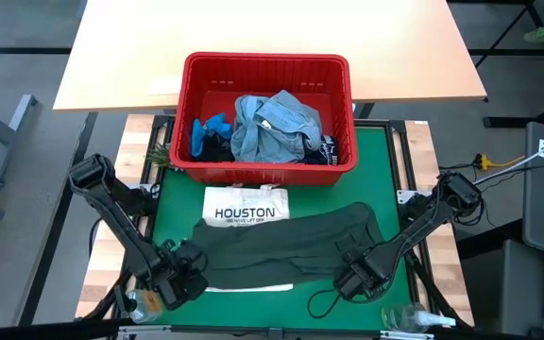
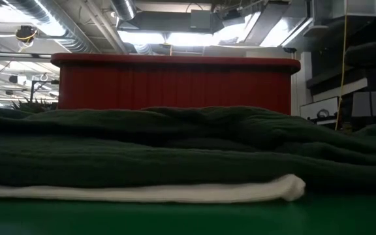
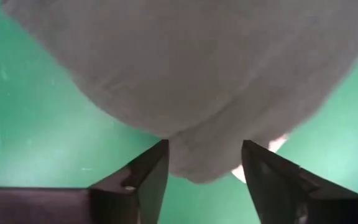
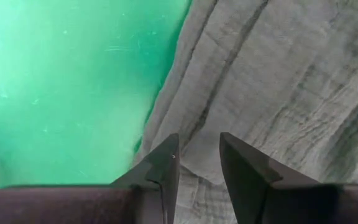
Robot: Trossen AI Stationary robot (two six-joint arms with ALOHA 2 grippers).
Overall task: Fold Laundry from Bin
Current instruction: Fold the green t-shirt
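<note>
Left gripper (image 3: pixel 204 155): jaws apart, at the dark green garment's (image 1: pixel 291 244) 9 o'clock end.
Right gripper (image 4: pixel 197 149): part-open on its 3 o'clock edge; grip unclear.
Bin (image 1: pixel 270 64): at 12 o'clock, holding the denim shirt (image 1: pixel 277 125).

"HOUSTON" in bold black capitals on the white tote bag (image 1: pixel 246 202), smaller line beneath unreadable

Garment (image 1: pixel 291 246) before bin (image 1: pixel 270 64)
</note>
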